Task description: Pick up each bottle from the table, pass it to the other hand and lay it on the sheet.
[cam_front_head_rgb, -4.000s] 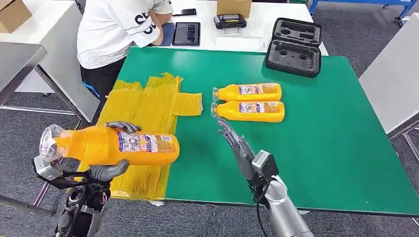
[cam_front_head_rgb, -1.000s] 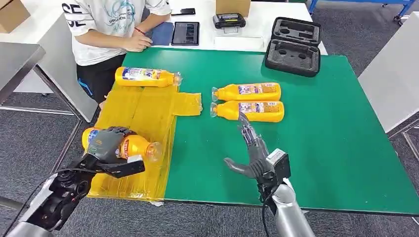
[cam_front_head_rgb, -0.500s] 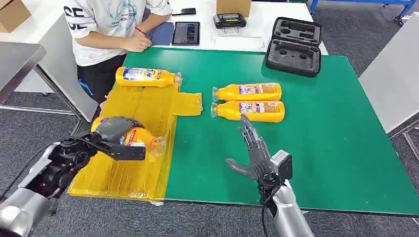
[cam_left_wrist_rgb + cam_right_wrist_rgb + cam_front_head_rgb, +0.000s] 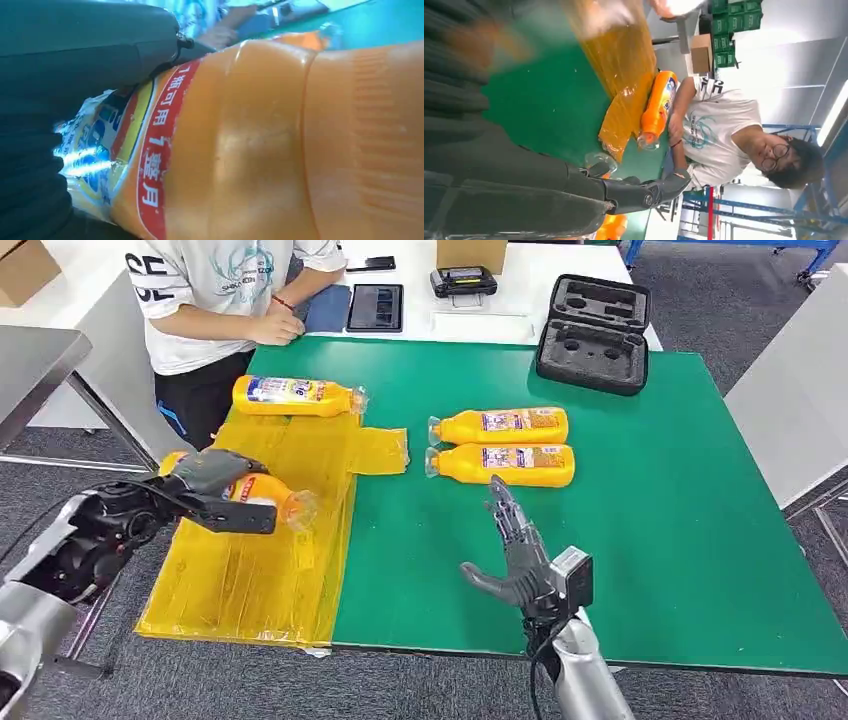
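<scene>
1 bottle (image 4: 262, 498) gripped by left hand (image 4: 205, 480) over yellow sheet (image 4: 262, 558); right hand (image 4: 517, 558) spread, holding nothing, beside sheet.

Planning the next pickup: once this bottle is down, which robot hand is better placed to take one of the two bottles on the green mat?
Right. The right robot hand is open just in front of the two bottles, while the left robot hand grips a bottle over the yellow sheet.
</scene>
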